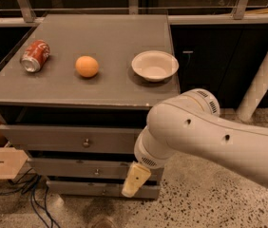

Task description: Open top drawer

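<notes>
Matte grey top drawer (53, 137): widest and tallest-fronted of three, directly under the overhanging cabinet top, front facing the near side, not visibly pulled out. Small round metal knob (86, 142) at the centre of that front, bare and untouched. Beneath, the narrower grey middle drawer (72, 167) and the slim grey bottom drawer (86, 190) (the middle one's own small knob easily mistaken for the target).

Cream-tipped gripper (135, 180): hanging from the wrist of the bulky white arm (210, 137), low and right of the knob, in front of the middle and bottom drawers, well apart from the top drawer's front. Open or closed: cannot tell.

Step in hand, by judgement: approach to the knob, with no pull yet begun. For a clean result:
- Raise the gripper and shift it left to knob height, square to the drawer front.
- Close behind the knob's head rather than on its face.
- Draw straight toward the near side, level and without twist, to avoid jamming the drawer or rocking the cabinet.

On the flat grey cabinet top (105, 32): red soda can (34, 56) on its side at the left, round orange fruit (87, 66) in the middle, shallow white bowl (155, 65) at the right. Smooth, unhurried pull advisable (the can looks free to roll).
</notes>
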{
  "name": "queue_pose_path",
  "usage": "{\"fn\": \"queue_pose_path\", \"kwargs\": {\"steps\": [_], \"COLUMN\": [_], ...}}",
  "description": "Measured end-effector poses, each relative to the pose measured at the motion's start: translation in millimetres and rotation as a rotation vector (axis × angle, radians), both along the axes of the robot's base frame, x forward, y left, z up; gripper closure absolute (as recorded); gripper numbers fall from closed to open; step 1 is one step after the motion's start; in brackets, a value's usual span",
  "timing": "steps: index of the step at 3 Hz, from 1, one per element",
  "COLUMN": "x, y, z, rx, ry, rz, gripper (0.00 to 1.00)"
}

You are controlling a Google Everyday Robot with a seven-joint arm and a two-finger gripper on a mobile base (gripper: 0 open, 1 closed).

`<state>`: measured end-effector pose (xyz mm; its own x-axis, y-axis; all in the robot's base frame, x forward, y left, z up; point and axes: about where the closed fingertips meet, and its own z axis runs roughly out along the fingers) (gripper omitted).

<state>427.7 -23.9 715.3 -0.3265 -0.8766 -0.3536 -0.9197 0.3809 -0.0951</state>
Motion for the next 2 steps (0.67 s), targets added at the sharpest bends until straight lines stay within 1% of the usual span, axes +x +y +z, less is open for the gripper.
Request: {"fn": "queue_pose_path", "kwargs": {"steps": [1, 2], "x": [27.8, 43.8], "y": [26.5, 37.2], "z": [-5.8, -10.2], "rx": [0.023, 0.031], "ry": [-0.057, -0.076], "rz": [-0.037, -0.045], "gripper": [0.0, 0.0]}}
